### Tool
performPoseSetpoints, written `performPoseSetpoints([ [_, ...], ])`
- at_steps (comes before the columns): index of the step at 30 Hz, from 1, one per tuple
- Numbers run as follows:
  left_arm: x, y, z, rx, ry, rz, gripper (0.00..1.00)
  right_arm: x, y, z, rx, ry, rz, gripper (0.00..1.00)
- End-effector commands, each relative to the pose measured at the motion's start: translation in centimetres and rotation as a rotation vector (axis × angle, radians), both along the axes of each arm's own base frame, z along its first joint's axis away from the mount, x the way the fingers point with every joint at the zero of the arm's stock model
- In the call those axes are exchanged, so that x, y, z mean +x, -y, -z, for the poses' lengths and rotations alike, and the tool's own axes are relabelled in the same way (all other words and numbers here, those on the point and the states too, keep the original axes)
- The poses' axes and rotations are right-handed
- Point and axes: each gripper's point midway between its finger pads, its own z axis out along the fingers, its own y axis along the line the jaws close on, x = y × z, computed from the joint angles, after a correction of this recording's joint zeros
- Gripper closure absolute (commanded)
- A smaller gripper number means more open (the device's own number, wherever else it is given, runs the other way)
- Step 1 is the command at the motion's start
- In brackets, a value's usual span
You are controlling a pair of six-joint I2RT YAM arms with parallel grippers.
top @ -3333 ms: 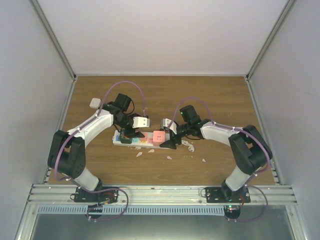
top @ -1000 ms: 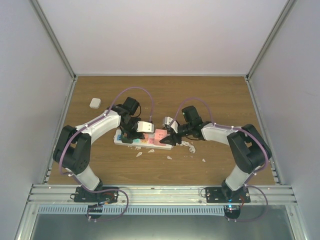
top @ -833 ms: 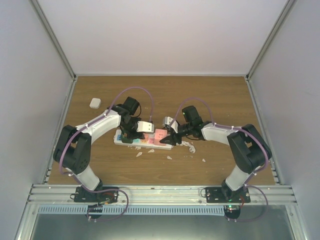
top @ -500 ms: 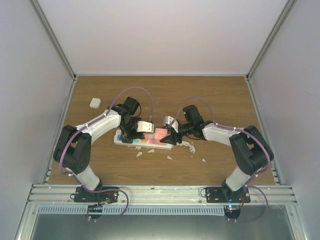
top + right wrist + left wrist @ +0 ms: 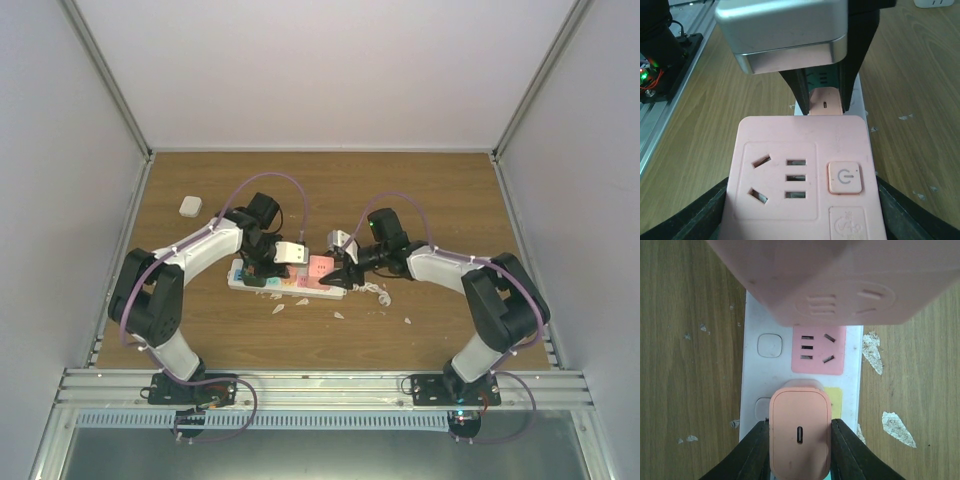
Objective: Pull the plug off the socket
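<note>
The socket [image 5: 285, 283] is a long white strip lying on the wooden table, with a pink outlet square [image 5: 818, 347] and a yellow one [image 5: 836, 396] showing. A small pink plug [image 5: 800, 435] with a slot in its top stands in the socket. My left gripper [image 5: 800, 427] is shut on the plug, one black finger [image 5: 752, 455] pressed to each side. Just to the right, a bigger pink adapter block [image 5: 800, 175] with its own outlet and power button stands on the socket. My right gripper [image 5: 801, 200] is shut on the block's two sides. From above, the left gripper [image 5: 262, 272] partly hides the plug.
A small white object [image 5: 189, 206] lies at the back left of the table. White scraps [image 5: 375, 292] are scattered right of and in front of the socket. Grey walls enclose the table on three sides, and a metal rail [image 5: 320, 385] runs along the near edge.
Since the oldest frame, the left gripper has come down onto the plug and the right gripper has closed in on the pink block. Over the last second, only the right arm shifted slightly.
</note>
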Motion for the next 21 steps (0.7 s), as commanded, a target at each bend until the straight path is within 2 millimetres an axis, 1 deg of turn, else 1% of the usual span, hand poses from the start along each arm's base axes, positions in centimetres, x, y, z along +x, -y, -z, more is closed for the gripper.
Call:
performPoseSetpoints([
  [1,-0.3,-0.5,3.0,0.066,-0.064,-0.023,0.70,1.4,0.4,-3.2,0.079,0.037,0.009,0.76],
  [4,0.2,0.2,1.2,0.000,-0.070,-0.030,0.59,2.0,1.2,-3.7,0.098,0.025,0.029,0.76],
  [8,0.7,1.0,-1.0,-0.059,-0.061,-0.027,0.35,2.5,1.8,-4.5,0.120,0.023,0.051,0.76],
  [11,0.8,1.6,-2.6,-0.104,-0.054,-0.021,0.23,2.8,2.1,-5.1,0.136,0.019,0.065,0.76],
  [13,1.0,2.1,-3.9,-0.145,-0.044,-0.019,0.18,3.1,2.3,-5.7,0.151,0.012,0.078,0.76],
  [15,1.4,2.6,-5.5,-0.182,-0.018,-0.024,0.16,3.6,2.7,-6.3,0.170,-0.006,0.106,0.76],
  [21,3.6,4.1,-10.5,-0.313,0.090,-0.087,0.15,5.1,3.5,-8.9,0.237,-0.052,0.187,0.75],
])
